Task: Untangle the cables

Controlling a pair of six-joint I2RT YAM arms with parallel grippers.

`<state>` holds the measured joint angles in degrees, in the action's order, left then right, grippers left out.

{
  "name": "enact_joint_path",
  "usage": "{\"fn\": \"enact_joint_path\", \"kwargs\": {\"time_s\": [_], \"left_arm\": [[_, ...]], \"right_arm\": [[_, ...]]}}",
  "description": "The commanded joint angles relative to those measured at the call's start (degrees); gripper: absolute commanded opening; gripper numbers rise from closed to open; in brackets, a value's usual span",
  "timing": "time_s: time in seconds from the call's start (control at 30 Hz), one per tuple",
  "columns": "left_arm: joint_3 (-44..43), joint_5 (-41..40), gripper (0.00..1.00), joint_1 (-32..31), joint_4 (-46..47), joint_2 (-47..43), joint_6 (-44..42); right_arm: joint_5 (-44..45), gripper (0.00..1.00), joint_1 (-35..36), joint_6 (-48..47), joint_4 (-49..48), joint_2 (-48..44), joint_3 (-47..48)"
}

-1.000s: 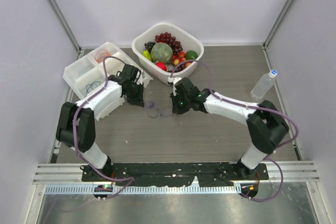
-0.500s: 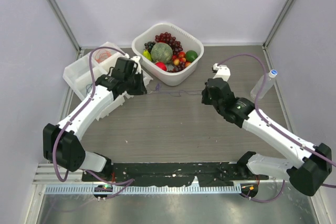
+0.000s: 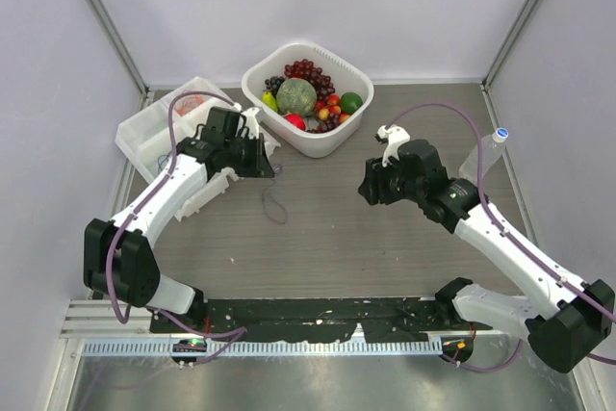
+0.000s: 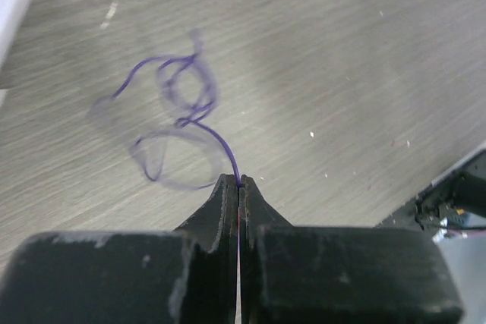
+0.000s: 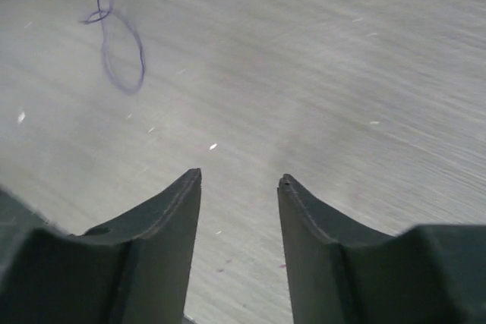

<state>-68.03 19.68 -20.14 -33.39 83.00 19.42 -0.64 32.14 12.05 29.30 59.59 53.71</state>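
Purple cable (image 4: pixel 218 136) is pinched in the left hand (image 4: pixel 239 184). The two fingers of that hand are pressed tight together on one end of it. The rest of the cable curls into loose loops in front of the fingers. It looks blurry there, so I cannot tell if it lies on the tabletop (image 3: pixel 385 247) or hangs just over it.

From above, the left hand (image 3: pixel 266 166) sits just beside the white tray (image 3: pixel 135 132) and near the white basket (image 3: pixel 306 45) full of fruit. The cable (image 3: pixel 272 201) trails from it toward the near side.

On the other side, the right hand (image 5: pixel 239 178) is spread wide with nothing in it. It is high over the bare wood, well apart from the cable (image 5: pixel 142 62). A water bottle (image 3: pixel 481 156) stands on the far right.
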Motion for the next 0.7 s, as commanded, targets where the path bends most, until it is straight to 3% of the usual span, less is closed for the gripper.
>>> {"fn": "enact_joint_path", "kwargs": {"time_s": [0.0,0.07,0.27,0.47,0.67], "left_arm": [[0.7,10.9,0.00,-1.1,1.9,-1.6,-4.2],[0.9,14.0,0.00,-1.4,1.5,-1.9,-6.1],[-0.7,23.2,0.00,-1.5,1.7,-3.0,-7.6],[-2.5,32.6,0.00,-1.5,8.3,-3.5,-2.1],[-4.9,38.8,0.00,-1.5,14.7,-2.2,4.5]], "right_arm": [[-14.9,0.59,0.0,-2.3,-3.8,-0.1,-0.5],[-15.9,0.64,0.0,-1.9,-7.0,1.1,-0.4],[-16.5,0.66,-0.1,1.8,-13.7,13.4,3.2],[-20.9,0.66,-0.1,5.8,-28.1,10.1,-2.6],[-16.1,0.65,0.0,5.5,-28.9,7.3,-4.4]]}}
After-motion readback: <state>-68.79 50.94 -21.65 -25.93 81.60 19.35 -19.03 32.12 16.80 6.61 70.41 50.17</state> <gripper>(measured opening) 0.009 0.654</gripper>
